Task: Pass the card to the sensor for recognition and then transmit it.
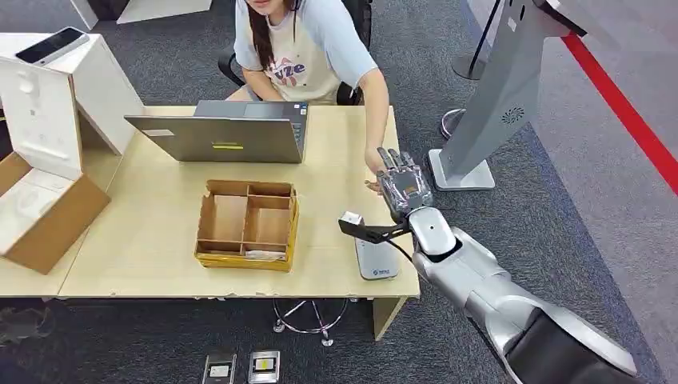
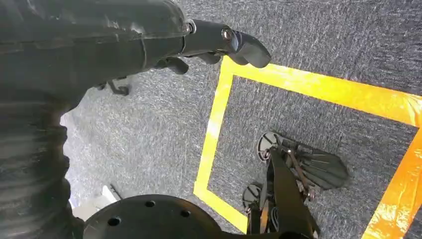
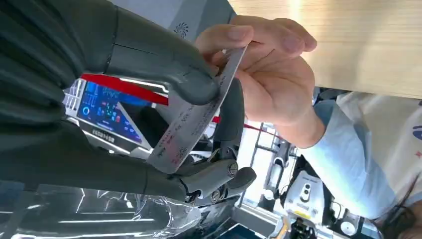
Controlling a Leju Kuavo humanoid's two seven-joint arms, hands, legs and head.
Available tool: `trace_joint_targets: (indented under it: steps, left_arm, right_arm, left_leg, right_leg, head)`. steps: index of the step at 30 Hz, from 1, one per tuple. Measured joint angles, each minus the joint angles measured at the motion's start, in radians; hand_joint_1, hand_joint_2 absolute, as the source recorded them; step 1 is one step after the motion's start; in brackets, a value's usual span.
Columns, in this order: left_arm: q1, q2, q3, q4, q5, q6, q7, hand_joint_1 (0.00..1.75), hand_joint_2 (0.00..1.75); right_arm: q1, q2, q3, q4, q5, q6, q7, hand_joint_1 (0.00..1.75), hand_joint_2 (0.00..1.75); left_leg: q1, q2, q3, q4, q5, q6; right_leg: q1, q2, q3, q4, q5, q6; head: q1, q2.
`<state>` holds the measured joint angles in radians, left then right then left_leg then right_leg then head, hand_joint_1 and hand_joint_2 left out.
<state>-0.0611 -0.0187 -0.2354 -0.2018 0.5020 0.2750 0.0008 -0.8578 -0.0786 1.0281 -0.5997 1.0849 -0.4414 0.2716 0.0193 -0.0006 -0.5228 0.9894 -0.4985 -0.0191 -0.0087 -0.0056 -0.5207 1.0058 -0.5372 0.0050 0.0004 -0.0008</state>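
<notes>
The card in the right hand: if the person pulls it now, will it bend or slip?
The card looks thin, flat and unbent, so probably stiff and light. It is pinched between the right hand's thumb and fingers while the person's hand grips its other end; its smooth face may slide out easily.

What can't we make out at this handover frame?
- Card print: right wrist view, too small and tilted to read.
- Card in head view: hidden behind the right hand.
- Person's hand: fingers touch the card; grip strength unclear.
- Sensor: label too small.
</notes>
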Motion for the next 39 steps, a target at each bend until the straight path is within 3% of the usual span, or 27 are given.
trace_joint_targets:
  steps: [27, 31, 39]
  left_arm:
    - [0.0, 0.003, -0.006, 0.0, 0.026, -0.002, 0.0, 0.0, 1.75]
    - [0.0, 0.003, -0.023, 0.0, 0.039, -0.003, 0.0, 0.0, 1.75]
    - [0.002, 0.003, -0.03, 0.0, 0.068, 0.006, 0.0, 0.0, 1.75]
  right_arm:
    - [-0.025, -0.01, -0.001, -0.023, 0.065, -0.002, 0.031, 1.75, 1.75]
    - [-0.017, -0.039, -0.018, -0.095, 0.1, 0.006, 0.07, 1.75, 1.75]
    - [0.117, -0.152, -0.095, -0.395, 0.171, 0.076, 0.167, 1.75, 1.75]
  left_leg:
    - [0.0, 0.0, 0.0, 0.0, 0.0, 0.0]
    - [0.0, 0.0, 0.0, 0.0, 0.0, 0.0]
    - [0.0, 0.0, 0.0, 0.0, 0.0, 0.0]
  right_leg:
    - [0.0, 0.0, 0.0, 0.0, 0.0, 0.0]
    - [0.0, 0.0, 0.0, 0.0, 0.0, 0.0]
    - [0.0, 0.0, 0.0, 0.0, 0.0, 0.0]
  head:
    - [0.0, 0.0]
    - [0.0, 0.0]
    - [0.0, 0.0]
